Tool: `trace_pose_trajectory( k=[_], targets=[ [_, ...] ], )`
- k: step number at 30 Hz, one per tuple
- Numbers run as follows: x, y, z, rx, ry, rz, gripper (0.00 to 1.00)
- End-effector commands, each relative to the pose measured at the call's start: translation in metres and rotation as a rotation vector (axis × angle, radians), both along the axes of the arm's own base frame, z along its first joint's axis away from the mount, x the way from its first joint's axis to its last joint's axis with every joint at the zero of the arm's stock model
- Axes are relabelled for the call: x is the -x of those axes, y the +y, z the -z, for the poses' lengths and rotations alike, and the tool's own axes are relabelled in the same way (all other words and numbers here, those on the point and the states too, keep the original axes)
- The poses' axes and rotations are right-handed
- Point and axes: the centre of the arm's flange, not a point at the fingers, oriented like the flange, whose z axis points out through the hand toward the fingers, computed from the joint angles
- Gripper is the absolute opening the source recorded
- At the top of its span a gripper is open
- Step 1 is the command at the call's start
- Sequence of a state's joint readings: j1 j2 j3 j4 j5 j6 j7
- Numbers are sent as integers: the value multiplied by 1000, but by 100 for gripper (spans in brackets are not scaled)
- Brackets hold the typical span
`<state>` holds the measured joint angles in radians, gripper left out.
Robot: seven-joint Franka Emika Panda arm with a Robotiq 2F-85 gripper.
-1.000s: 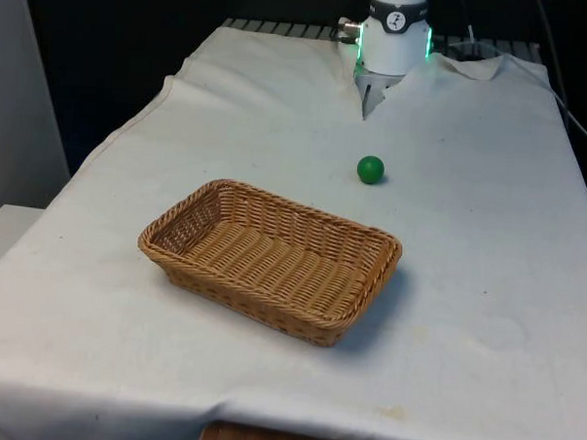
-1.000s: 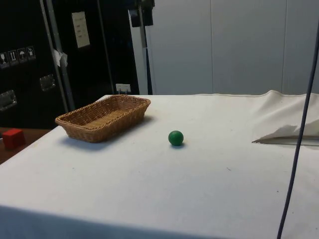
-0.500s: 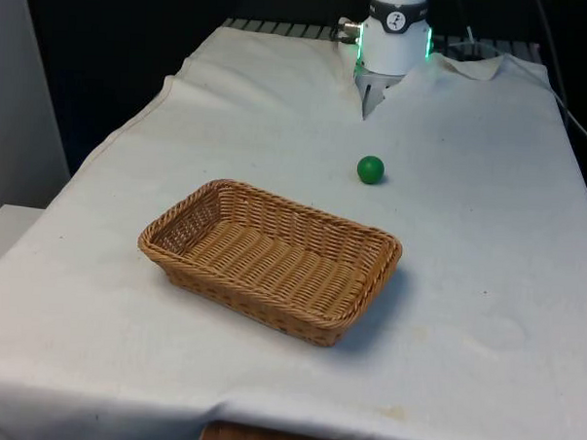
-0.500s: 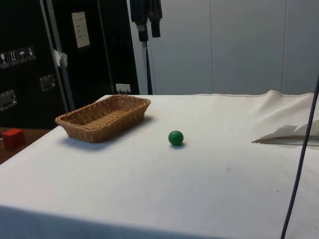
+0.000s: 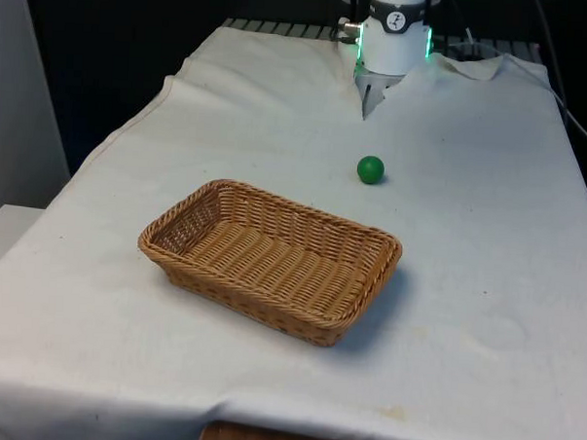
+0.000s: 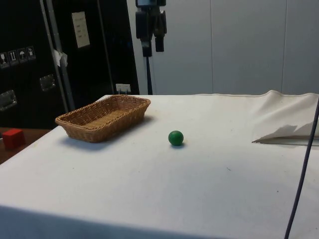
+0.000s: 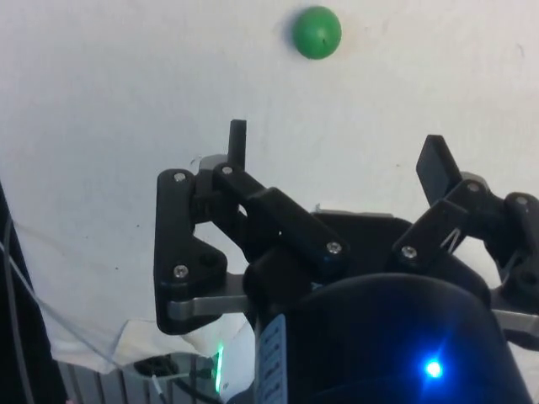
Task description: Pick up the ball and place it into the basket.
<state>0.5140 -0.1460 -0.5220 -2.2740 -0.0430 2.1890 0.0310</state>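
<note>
A small green ball (image 5: 371, 169) (image 6: 175, 138) (image 7: 317, 32) rests on the white cloth, between the robot base and the basket. The brown wicker basket (image 5: 272, 260) (image 6: 104, 118) is rectangular, shallow and holds nothing. My black gripper (image 6: 153, 49) (image 7: 337, 147) hangs high above the table in the side view, well above the ball and off towards the basket side. Its fingers (image 7: 238, 143) are open with nothing between them.
The white cloth (image 5: 466, 286) covers the whole table and is rumpled near the robot base (image 5: 394, 39). A red block (image 6: 13, 138) sits off the table at the side view's left. A dark cable (image 6: 301, 164) hangs at the side view's right.
In the side view the gripper has come down from the picture's top edge and shifted slightly right. The ball and the basket have not moved.
</note>
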Motion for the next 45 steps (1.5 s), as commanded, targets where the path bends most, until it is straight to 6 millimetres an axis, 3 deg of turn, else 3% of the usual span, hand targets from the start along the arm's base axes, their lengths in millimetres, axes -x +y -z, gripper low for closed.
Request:
trace_pose_trajectory(
  k=[1,12,21,45],
  targets=[
    [0,-1,1,-5,-10,-1,100],
    [1,-13,10,3,-2,-12,100],
    [7,-23,32,-11,-22,-32,100],
    [32,-23,100,-1,-50,-50,100]
  ],
)
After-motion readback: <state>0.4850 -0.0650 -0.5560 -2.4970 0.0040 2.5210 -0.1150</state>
